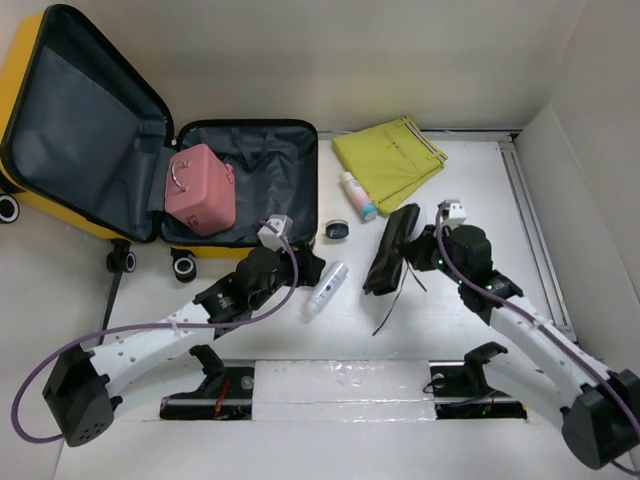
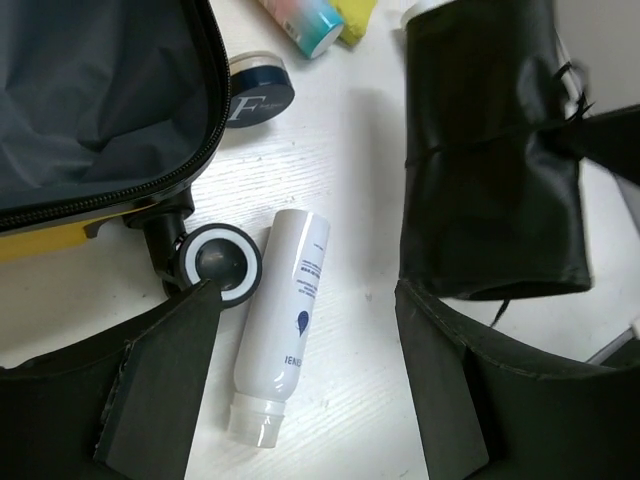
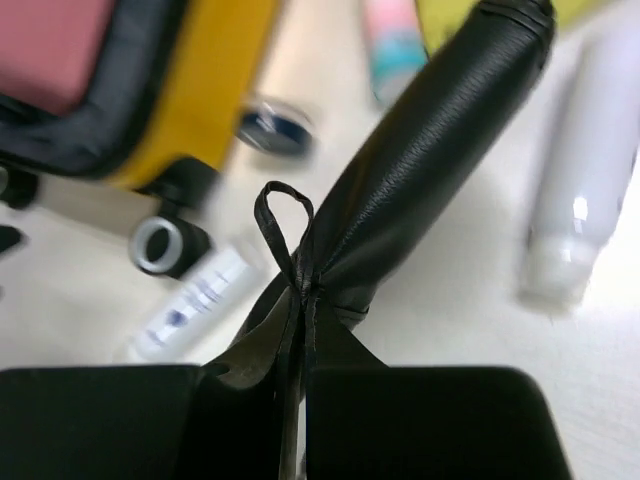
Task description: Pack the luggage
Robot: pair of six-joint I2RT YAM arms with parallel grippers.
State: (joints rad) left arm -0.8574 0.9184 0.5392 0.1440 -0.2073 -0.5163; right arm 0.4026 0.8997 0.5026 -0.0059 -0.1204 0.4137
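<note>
The yellow luggage (image 1: 20, 110) lies open at the far left, showing its dark grey lining (image 1: 85, 120), with a small pink case (image 1: 200, 188) in the right half. My left gripper (image 1: 303, 268) is open just above a white tube (image 1: 327, 287). In the left wrist view the tube (image 2: 285, 310) lies between my fingers (image 2: 160, 390), next to a caster wheel (image 2: 222, 262). My right gripper (image 1: 418, 250) is shut on the tie at the middle of a black leather roll (image 1: 392, 250). The right wrist view shows the roll (image 3: 420, 170) with its flap and tie string pinched at my gripper (image 3: 300, 400).
A small dark jar (image 1: 338, 231) and a teal-capped bottle (image 1: 358, 195) lie between the luggage and the roll. A folded yellow-green cloth (image 1: 390, 155) lies at the back. A blurred white bottle (image 3: 580, 200) lies beside the roll. A white wall (image 1: 590, 150) bounds the right side.
</note>
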